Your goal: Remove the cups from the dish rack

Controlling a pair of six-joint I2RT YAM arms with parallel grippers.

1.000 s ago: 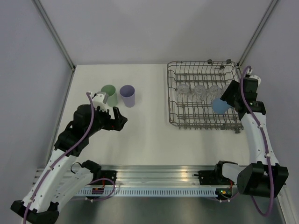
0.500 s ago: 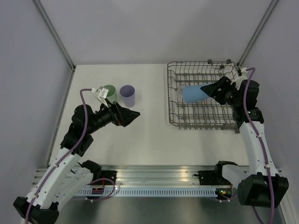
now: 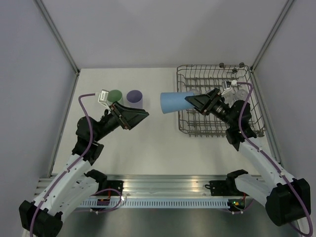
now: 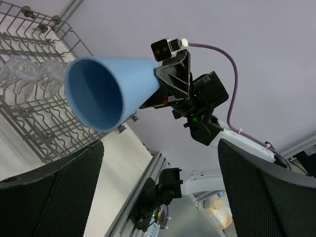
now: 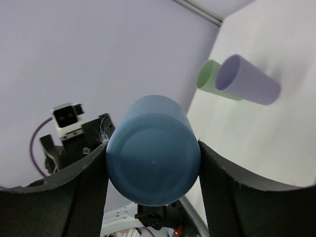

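Note:
My right gripper [image 3: 196, 102] is shut on the base of the blue cup [image 3: 176, 102] and holds it on its side in the air, just left of the grey wire dish rack [image 3: 212, 66], mouth pointing left. In the right wrist view the cup's bottom [image 5: 153, 158] fills the gap between the fingers [image 5: 84, 197]. My left gripper [image 3: 141, 117] is open and empty, raised and facing the cup's mouth [image 4: 94, 94] a short way off. The mint cup [image 3: 115, 95] and lavender cup [image 3: 134, 97] stand upright on the table at the far left. Clear cups [image 4: 24, 74] sit in the rack [image 4: 44, 123].
The white table [image 3: 158, 138] has a metal rail along its near edge [image 3: 163, 190]. Grey walls and slanted frame posts close in the back and sides. The mint cup [image 5: 207, 74] and lavender cup [image 5: 247, 81] stand side by side behind my left arm.
My right gripper lifted the blue cup out of the rack and carried it left, turning it on its side. My left gripper rose and turned right to face the cup.

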